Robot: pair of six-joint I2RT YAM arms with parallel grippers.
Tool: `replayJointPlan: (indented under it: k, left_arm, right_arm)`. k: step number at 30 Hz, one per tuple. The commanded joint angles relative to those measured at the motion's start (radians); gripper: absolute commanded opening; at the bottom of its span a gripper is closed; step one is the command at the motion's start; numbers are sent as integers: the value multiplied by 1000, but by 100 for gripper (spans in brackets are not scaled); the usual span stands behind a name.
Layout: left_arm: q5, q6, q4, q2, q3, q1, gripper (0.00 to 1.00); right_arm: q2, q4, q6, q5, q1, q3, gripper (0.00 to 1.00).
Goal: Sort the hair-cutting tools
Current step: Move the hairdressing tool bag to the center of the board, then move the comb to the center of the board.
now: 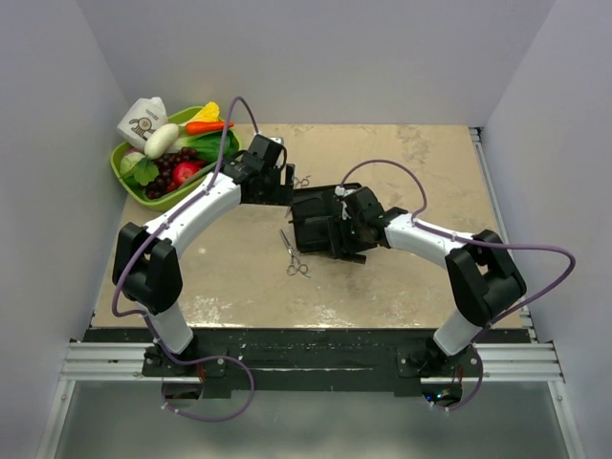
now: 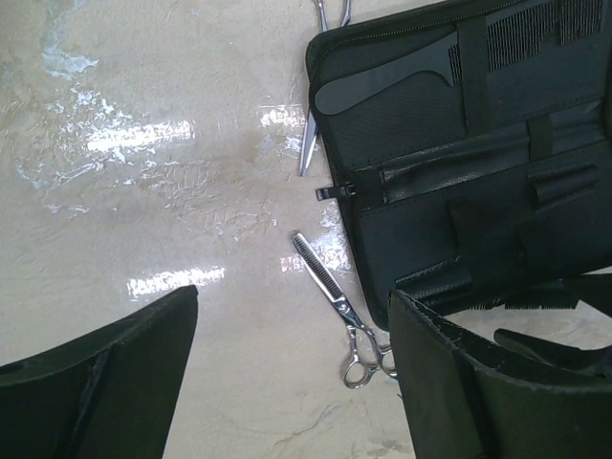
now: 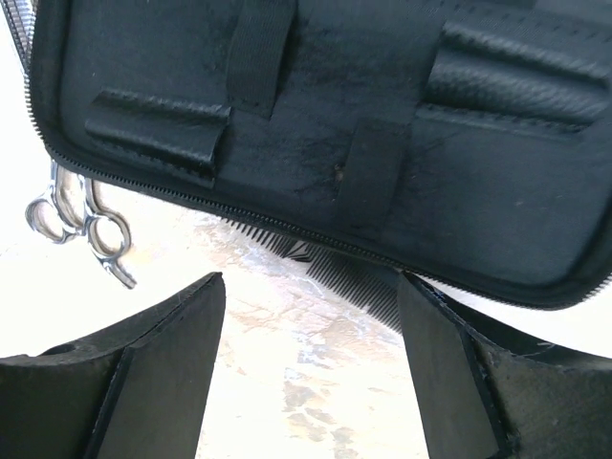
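Top cam sits high up behind the arm bases, looking down and forward across the whole beige mottled table [image 1: 430, 163], so everything in it is tiny. Left wrist cam hangs fairly low, facing down at the table, with the open black zip case [image 2: 459, 191] on its right and the slim silver ring-handled scissors [image 2: 335, 301] mid-frame. Both show in the top view too. Right wrist cam is way closer, and the case fills its upper half.
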Motion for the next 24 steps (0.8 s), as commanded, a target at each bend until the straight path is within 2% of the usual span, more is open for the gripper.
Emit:
replayJointPlan:
  k: [1, 16, 24]
  left_arm:
    - [11, -4, 29, -29, 1, -1, 84]
    - [2, -6, 26, -45, -24, -1, 84]
    - [19, -9, 42, -47, -34, 1, 84]
  right_arm:
    - [-21, -9, -37, 58, 4, 46, 75]
    - [47, 40, -30, -11, 7, -16, 75]
    - [-37, -70, 36, 62, 91, -92, 69]
